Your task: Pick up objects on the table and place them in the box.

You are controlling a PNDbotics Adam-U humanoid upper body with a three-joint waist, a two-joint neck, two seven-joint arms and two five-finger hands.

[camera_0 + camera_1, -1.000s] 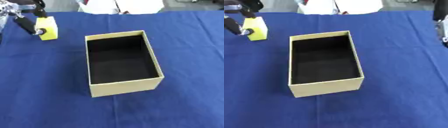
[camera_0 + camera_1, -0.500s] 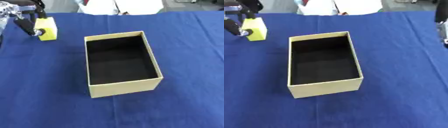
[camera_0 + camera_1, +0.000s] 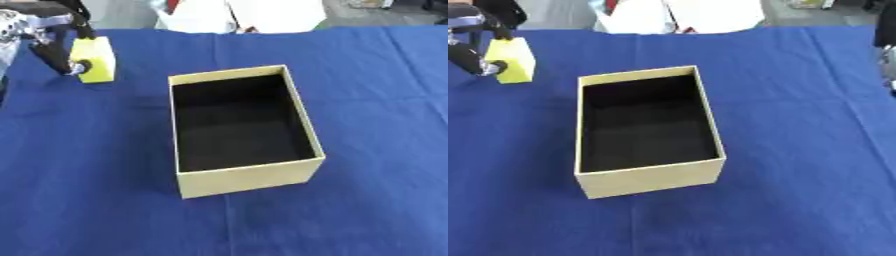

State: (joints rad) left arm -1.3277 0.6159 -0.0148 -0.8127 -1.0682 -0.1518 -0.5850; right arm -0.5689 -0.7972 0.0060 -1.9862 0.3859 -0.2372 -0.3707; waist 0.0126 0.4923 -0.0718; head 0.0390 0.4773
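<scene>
Yellow block, far left of the blue tablecloth: your left hand has its fingers pinched on it, one at the top edge and one against the near face. Compared with a second ago the block sits in much the same place and pose, which suggests the carry has not begun. Centre: the cardboard box stands open and holds nothing, well apart from the block. Your next move is likely to lift the block off the cloth. Far right edge: your right hand shows only as a sliver; its fingers cannot be judged.
</scene>
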